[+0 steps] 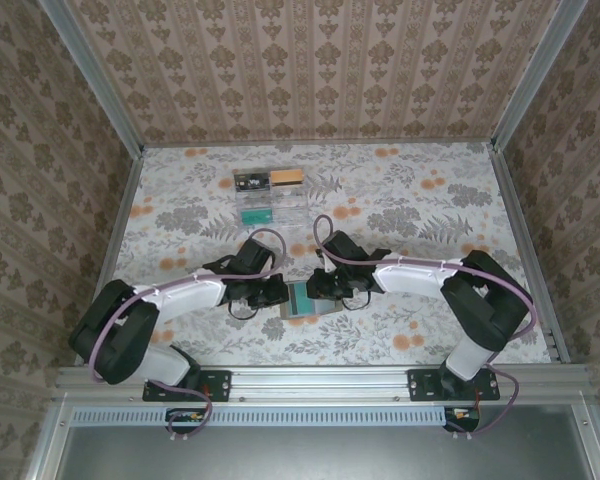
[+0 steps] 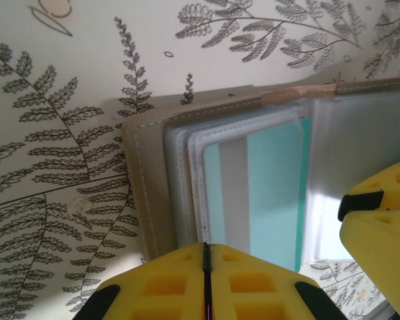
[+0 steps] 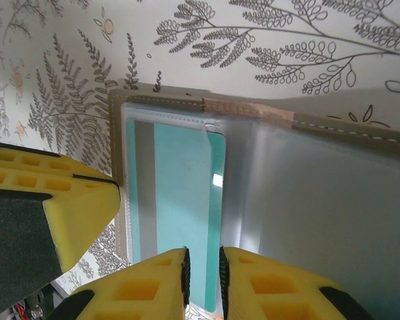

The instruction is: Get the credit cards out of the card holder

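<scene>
Floral table (image 1: pixel 400 200), card holder (image 1: pixel 308 301) between end effectors (image 1: pixel 276 290) (image 1: pixel 329 288)

Card holder (image 1: pixel 308 300) open flat, teal card (image 3: pixel 180 200) inside

White arms (image 1: pixel 185 293), purple cables (image 1: pixel 267 233)

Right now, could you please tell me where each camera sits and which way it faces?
Top external: fixed above and behind the arm bases, looking down at the table; both arms show, left fingers and right fingers both at the card holder.
Left wrist: on the left arm, looking down past its own yellow fingers at the teal credit card; both right fingers at right.
Right wrist: likewise, own fingers below, both left fingers at left.
Shared: both wrist views show that card.
</scene>
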You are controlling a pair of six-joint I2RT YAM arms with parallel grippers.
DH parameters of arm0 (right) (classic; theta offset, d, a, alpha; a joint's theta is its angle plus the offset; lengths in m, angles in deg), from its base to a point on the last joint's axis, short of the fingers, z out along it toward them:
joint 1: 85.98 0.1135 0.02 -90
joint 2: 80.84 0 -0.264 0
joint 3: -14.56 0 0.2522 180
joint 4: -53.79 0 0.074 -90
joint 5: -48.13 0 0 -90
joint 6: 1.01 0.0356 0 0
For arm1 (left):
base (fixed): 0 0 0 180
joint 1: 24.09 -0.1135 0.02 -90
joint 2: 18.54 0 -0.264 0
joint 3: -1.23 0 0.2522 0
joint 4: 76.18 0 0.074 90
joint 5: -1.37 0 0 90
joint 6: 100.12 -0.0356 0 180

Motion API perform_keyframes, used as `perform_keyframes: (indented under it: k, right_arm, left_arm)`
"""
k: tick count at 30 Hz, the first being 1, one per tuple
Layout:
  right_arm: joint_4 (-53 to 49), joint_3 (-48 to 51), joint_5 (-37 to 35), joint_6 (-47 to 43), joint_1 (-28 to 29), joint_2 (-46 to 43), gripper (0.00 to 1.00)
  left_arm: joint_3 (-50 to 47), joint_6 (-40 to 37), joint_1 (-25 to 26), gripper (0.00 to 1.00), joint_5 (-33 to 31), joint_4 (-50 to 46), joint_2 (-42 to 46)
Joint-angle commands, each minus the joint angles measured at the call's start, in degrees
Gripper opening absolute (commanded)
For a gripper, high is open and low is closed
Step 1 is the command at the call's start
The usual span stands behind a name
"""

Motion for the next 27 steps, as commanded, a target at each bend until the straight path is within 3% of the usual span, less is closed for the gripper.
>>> perform_keyframes:
  k: [1, 16, 19, 22, 27]
  right_arm:
    - [1.1, 0.8, 2.0, 0.9, -0.3, 1.3, 0.23]
    - [2.8, 1.1, 3.4, 1.6, -0.5, 4.0, 0.22]
    - [2.9, 1.3, 3.5, 1.7, -0.6, 3.9, 0.15]
    - [2.8, 1.6, 3.5, 1.8, -0.8, 3.4, 0.01]
    - [2.3, 2.9, 3.0, 1.6, -1.6, 1.9, 0.00]
  left_arm:
    - [0.2, 0.2, 0.3, 0.09, 0.7, -0.1, -1.4]
    - [0.4, 0.1, 0.7, 0.08, 0.1, -1.5, -3.3]
    - [0.5, 0.1, 0.6, 0.07, 0.0, -1.7, -3.3]
    - [0.9, 0.1, 0.7, 0.00, -0.6, -2.7, -3.3]
    - [1.2, 0.0, 0.6, 0.00, -2.6, -5.5, -3.6]
